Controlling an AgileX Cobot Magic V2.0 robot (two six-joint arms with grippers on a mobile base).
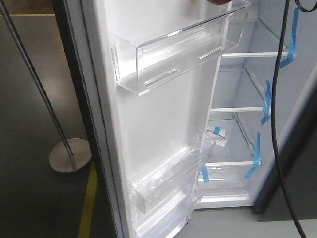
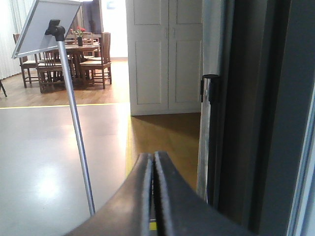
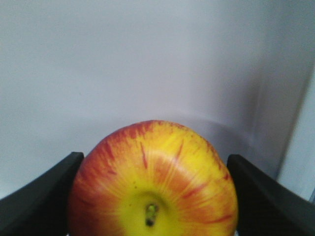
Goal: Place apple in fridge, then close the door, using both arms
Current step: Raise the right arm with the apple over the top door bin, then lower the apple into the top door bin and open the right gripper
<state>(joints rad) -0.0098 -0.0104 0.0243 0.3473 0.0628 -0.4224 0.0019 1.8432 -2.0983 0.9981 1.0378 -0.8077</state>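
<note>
The apple (image 3: 152, 182), red streaked over yellow with its stem facing the camera, sits between the two black fingers (image 3: 44, 196) of my right gripper (image 3: 155, 160). They press on both of its sides in front of a white inner wall. In the front view the door (image 1: 163, 124) stands wide open, showing its white lining and clear bins (image 1: 173, 54). The fridge (image 1: 247, 79) interior, with shelves marked by blue tape, lies to the door's right. My left gripper (image 2: 153, 156) is shut on nothing, just left of a dark grey fridge panel (image 2: 256, 123). Neither gripper shows in the front view.
A black cable (image 1: 277, 124) hangs in front of the fridge opening. A metal stand with a round base (image 1: 69, 154) is on the floor left of the door; its pole (image 2: 74, 123) carries a tilted board. A yellow floor line (image 1: 88, 198) runs beside the door.
</note>
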